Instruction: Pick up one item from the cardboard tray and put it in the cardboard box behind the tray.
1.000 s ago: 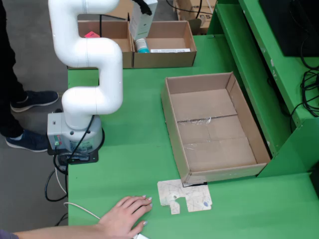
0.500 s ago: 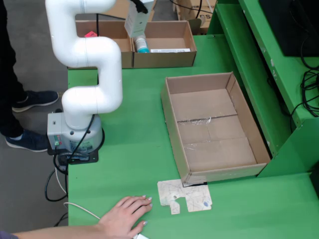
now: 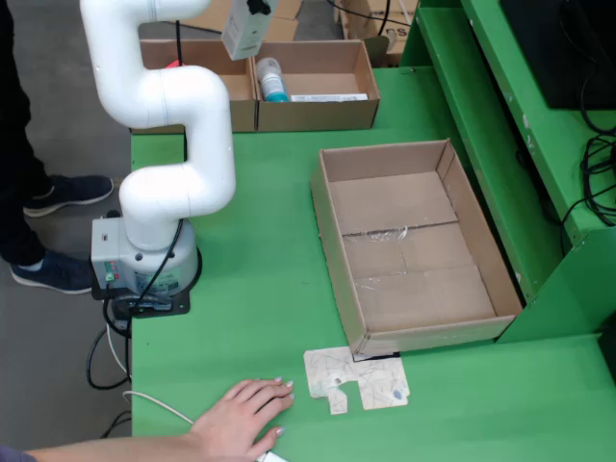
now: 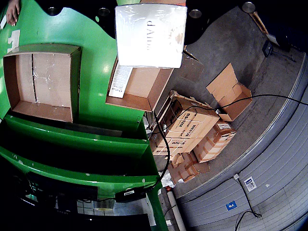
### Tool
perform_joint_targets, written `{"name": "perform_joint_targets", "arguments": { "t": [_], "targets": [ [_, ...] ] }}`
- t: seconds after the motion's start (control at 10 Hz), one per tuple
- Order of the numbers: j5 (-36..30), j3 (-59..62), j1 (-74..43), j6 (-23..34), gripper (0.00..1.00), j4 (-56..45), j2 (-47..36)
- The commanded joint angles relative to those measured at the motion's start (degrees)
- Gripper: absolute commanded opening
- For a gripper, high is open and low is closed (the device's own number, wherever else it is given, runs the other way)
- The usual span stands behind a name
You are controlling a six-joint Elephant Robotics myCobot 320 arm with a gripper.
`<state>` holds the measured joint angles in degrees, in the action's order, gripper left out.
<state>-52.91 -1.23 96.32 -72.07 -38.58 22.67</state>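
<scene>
The cardboard tray (image 3: pixel 414 245) lies open on the green table, and I see no item inside it; it also shows at the left of the wrist view (image 4: pixel 41 82). My gripper (image 3: pixel 257 6) is at the top edge of the fixed view, holding a white wrapped box (image 3: pixel 247 29) in the air above the cardboard box (image 3: pixel 322 91) behind the tray. In the wrist view the white box (image 4: pixel 150 34) fills the top centre and hides the fingers. The cardboard box (image 4: pixel 139 89) lies just below it. That box holds a bottle (image 3: pixel 271 79) and a flat white pack (image 3: pixel 329 97).
A second cardboard box (image 3: pixel 197 67) stands left of the first, partly behind the white arm (image 3: pixel 178 144). A person's hand (image 3: pixel 245 419) rests on the table's front edge beside a cardboard scrap (image 3: pixel 356 378). Raised green shelving (image 3: pixel 500 87) borders the right side.
</scene>
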Motion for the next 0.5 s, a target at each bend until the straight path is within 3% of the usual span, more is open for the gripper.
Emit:
{"name": "perform_joint_targets", "arguments": {
  "t": [0.0,0.4],
  "targets": [
    [-0.1,1.2,1.3,-4.1,0.00,-0.3,-0.3],
    [-0.5,1.2,2.9,-8.0,0.00,-1.1,0.6]
  ]
}}
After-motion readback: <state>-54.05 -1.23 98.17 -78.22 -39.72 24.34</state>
